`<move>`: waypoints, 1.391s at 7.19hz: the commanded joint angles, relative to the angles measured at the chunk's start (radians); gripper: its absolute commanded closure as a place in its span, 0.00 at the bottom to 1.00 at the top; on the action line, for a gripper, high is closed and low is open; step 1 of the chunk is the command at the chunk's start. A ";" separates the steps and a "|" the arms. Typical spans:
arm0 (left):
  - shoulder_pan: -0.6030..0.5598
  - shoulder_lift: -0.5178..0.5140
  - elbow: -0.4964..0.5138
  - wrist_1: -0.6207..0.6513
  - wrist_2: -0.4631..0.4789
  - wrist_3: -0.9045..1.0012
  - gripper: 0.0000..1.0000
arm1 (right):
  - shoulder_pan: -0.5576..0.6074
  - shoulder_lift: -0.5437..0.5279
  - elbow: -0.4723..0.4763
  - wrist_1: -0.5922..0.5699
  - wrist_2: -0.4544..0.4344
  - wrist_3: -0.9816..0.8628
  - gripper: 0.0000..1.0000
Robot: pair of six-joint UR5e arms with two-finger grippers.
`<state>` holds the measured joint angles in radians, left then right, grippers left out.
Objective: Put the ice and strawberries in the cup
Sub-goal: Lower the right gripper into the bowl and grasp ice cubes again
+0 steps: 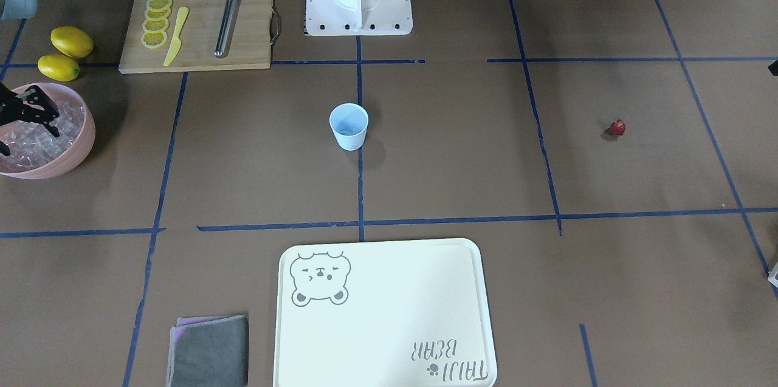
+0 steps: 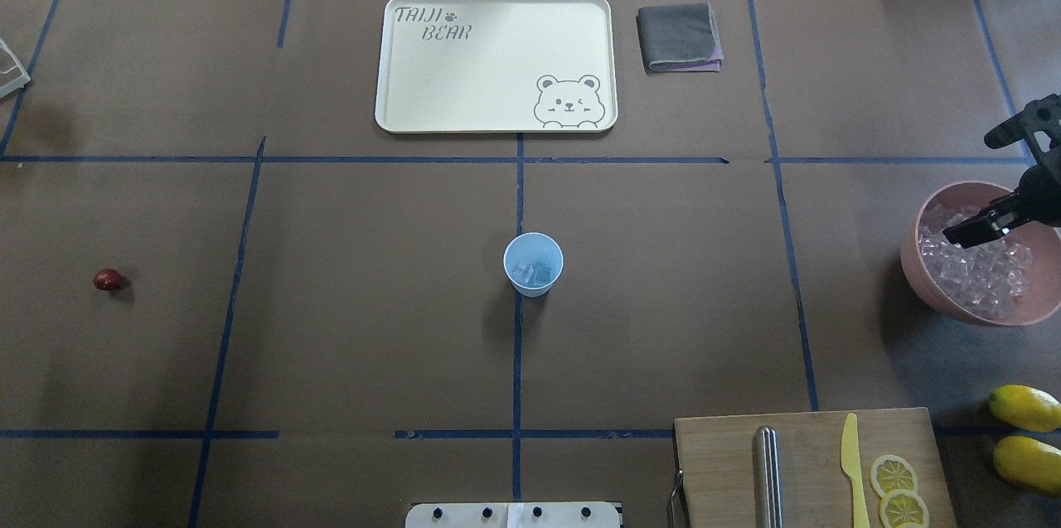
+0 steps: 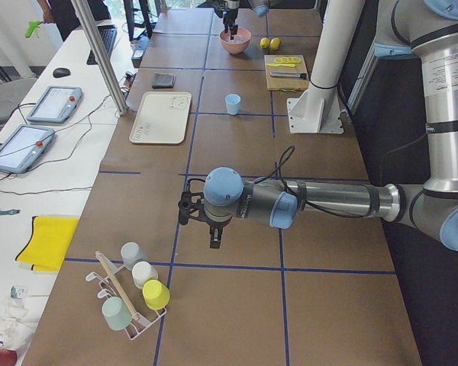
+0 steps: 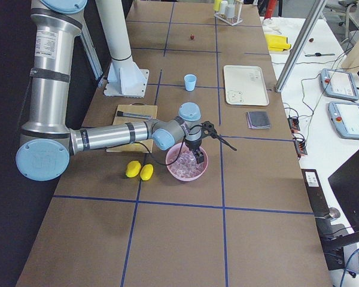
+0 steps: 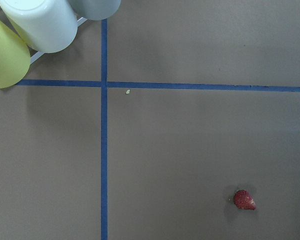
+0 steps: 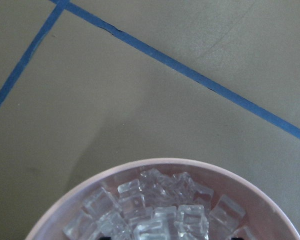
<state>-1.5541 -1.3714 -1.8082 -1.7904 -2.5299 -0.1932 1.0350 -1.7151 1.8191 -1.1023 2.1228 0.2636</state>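
Note:
The pale blue cup (image 2: 533,263) stands upright at the table's centre with a few ice cubes (image 2: 531,272) inside it. The rest of the ice (image 2: 978,267) fills a pink bowl (image 2: 920,263) at the right edge. My right gripper (image 2: 999,178) hangs open just above that ice, with nothing between its fingers. One dark red strawberry (image 2: 107,279) lies alone far to the left, and it also shows low right as the strawberry (image 5: 244,200) in the left wrist view. My left gripper (image 3: 206,225) hovers over that end of the table; I cannot tell whether it is open or shut.
A wooden board (image 2: 729,470) at the near right carries lemon slices (image 2: 893,476), a yellow knife (image 2: 852,462) and a metal rod (image 2: 767,474). Two lemons (image 2: 1026,408) lie beside it. A cream tray (image 2: 398,64) and a grey cloth (image 2: 678,36) lie at the far side. A cup rack (image 3: 133,293) stands at the left end.

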 commanded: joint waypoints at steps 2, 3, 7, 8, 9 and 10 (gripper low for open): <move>0.000 0.000 -0.007 0.000 -0.001 -0.002 0.00 | -0.007 0.000 -0.004 0.001 0.000 0.008 0.31; 0.000 0.000 -0.007 0.000 -0.001 -0.002 0.00 | -0.015 0.000 -0.004 0.001 0.000 0.009 0.31; -0.001 0.000 -0.008 0.000 -0.001 -0.002 0.00 | -0.027 -0.001 -0.004 0.001 0.002 0.009 0.33; 0.000 0.000 -0.008 0.000 -0.001 -0.002 0.00 | -0.029 -0.003 -0.004 0.001 0.000 0.009 0.34; 0.000 0.000 -0.008 0.000 -0.001 -0.002 0.00 | -0.029 -0.006 -0.004 0.001 0.000 0.009 0.39; 0.000 0.000 -0.008 0.000 -0.001 -0.002 0.00 | -0.029 -0.006 -0.004 0.001 0.000 0.009 0.52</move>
<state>-1.5543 -1.3714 -1.8163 -1.7902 -2.5311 -0.1948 1.0068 -1.7199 1.8147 -1.1014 2.1232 0.2730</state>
